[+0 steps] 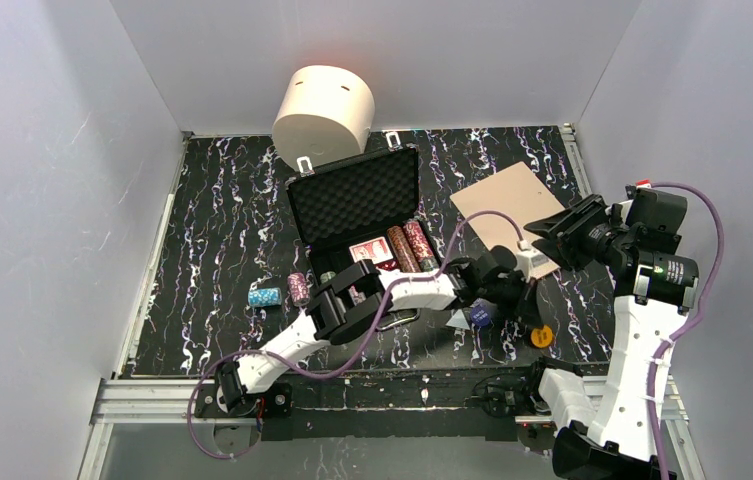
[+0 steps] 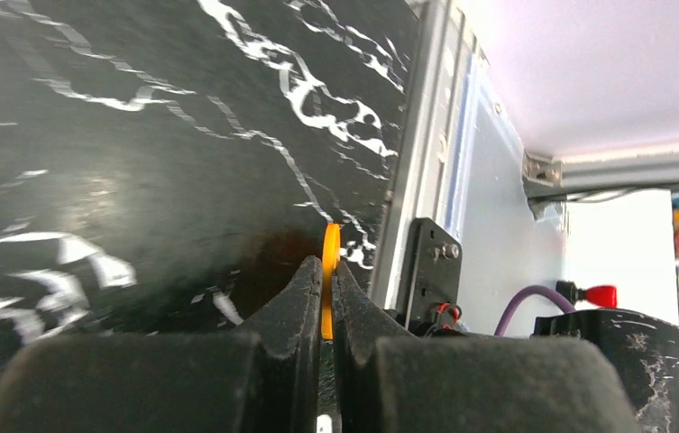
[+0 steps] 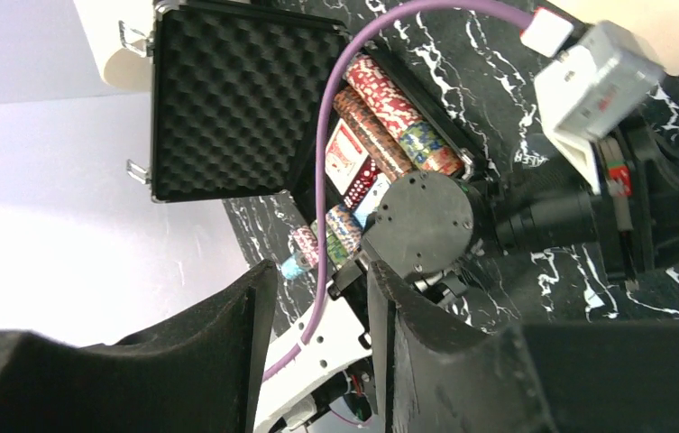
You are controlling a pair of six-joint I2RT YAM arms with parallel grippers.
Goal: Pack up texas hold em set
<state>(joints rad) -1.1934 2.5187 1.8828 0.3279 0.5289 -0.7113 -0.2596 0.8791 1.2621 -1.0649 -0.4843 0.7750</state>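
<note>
While the left gripper [image 2: 327, 271] pinches the yellow button [image 2: 330, 239] edge-on, the open briefcase [image 1: 352, 195] lies farther back, leftward. The right gripper [image 3: 317, 280] gapes empty.

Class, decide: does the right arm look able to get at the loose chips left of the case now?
Probably not: the left arm, pinching the button, lies across the table between the right gripper and those chips.

Robotics lab test cell. Boxed in on three sides by plain pale grey panel walls [image 1: 42, 200]. Black white-veined marble-look tabletop [image 1: 222, 230] edged with bare aluminium extrusion rails [image 1: 152, 398]. Pair of white-and-black jointed robot arms [image 1: 292, 345] bolted at near rail, exposed purple cables [image 3: 328, 144] looping along them. White boxy wrist camera [image 3: 597, 86] wired in.
</note>
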